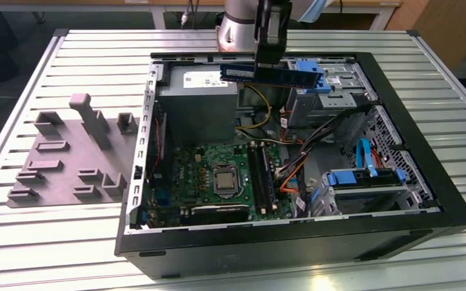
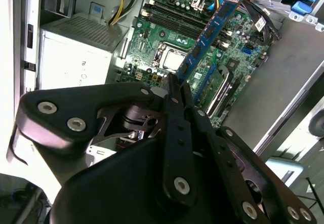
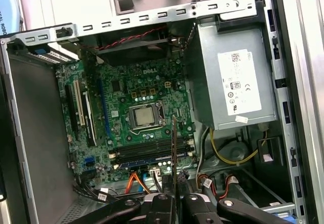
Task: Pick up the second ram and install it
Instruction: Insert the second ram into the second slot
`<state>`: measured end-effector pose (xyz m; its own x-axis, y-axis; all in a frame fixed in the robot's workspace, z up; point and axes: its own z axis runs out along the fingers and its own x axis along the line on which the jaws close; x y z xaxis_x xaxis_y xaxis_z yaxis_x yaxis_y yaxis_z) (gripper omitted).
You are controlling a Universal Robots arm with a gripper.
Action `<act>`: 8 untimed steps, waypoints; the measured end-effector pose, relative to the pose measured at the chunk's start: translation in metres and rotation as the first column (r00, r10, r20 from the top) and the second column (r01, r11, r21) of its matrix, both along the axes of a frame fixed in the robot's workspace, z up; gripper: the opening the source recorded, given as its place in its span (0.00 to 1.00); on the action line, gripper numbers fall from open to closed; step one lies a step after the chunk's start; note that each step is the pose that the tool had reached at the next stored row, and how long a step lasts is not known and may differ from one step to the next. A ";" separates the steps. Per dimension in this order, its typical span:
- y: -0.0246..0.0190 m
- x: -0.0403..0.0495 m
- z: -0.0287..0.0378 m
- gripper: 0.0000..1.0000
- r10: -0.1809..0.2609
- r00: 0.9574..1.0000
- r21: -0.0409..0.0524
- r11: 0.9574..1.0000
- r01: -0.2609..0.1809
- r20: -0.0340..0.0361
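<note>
Silver slatted metal forms the table (image 1: 460, 109), and on it lies a black computer case (image 1: 298, 242) with its open side facing up. On the exterior view's left of the case, a grey plastic fixture (image 1: 71, 157) with several slots and posts lies flat on the table.

Inside the case, the green motherboard (image 1: 216, 176) covers the near part of the floor. Its processor socket (image 1: 226, 180) is near the middle, and the long dark memory slots (image 1: 261, 176) run just beside the socket, on the exterior view's right of it. The grey power supply (image 1: 196, 103) fills the far corner on the exterior view's left. Blue drive-bay clips (image 1: 363, 177) are on the exterior view's right.

The gripper (image 1: 267, 57) hangs over the far part of the case. Its fingers (image 2: 174, 113) are closed to a narrow gap and clamp the second ram (image 1: 278, 75) by its upper edge. The grip is a little to the exterior view's left of the middle of the stick. The stick is level, with its long side running across the exterior view, and it is in the air above the case, apart from the motherboard and the slots. In the second wrist view, the blue board with dark chips reaches away from the fingertips over the motherboard. In the first wrist view it shows edge-on as a thin line (image 3: 174, 148) over the memory slots.
</note>
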<state>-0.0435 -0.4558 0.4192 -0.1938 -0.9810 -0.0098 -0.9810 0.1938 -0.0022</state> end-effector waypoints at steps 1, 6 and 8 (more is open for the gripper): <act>0.0000 0.0000 0.0000 0.14 -0.005 1.000 0.000 1.000 0.005 0.000; 0.0000 0.0000 -0.0001 0.14 -0.027 1.000 0.000 1.000 0.027 0.000; 0.0000 0.0000 -0.0001 0.14 -0.036 0.999 0.000 0.999 0.036 0.000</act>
